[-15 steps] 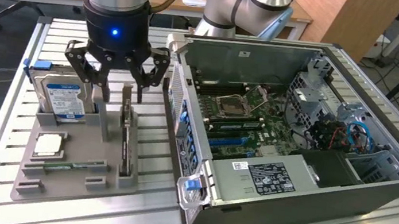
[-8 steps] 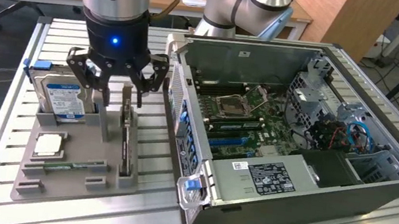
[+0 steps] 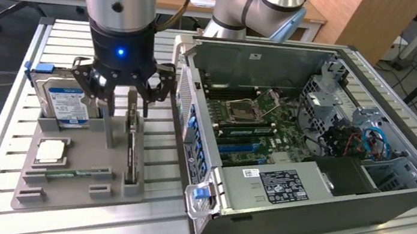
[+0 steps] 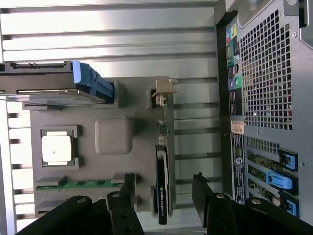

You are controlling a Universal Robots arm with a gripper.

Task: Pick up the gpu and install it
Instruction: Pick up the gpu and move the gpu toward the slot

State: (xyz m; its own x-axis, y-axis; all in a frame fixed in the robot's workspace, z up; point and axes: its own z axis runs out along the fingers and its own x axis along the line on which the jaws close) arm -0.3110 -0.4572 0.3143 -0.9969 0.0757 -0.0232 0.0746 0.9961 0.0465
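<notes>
1. Hovering with gripper (image 3: 126, 97) open above the gpu (image 3: 132, 149), on edge in the gray holder (image 3: 83, 149), nine o'clock from the computer case (image 3: 298, 232), exterior view.
2. Could pinch off-centre, jamming it tilted in its slots.

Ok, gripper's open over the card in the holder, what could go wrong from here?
1. The gpu stands thin on edge in the grey holder; an off-centre gripper could land a finger on it or tilt it.
2. Its open jaws spread wide, with the hard drive on one side and the computer case on the other; either may get clipped.
</notes>
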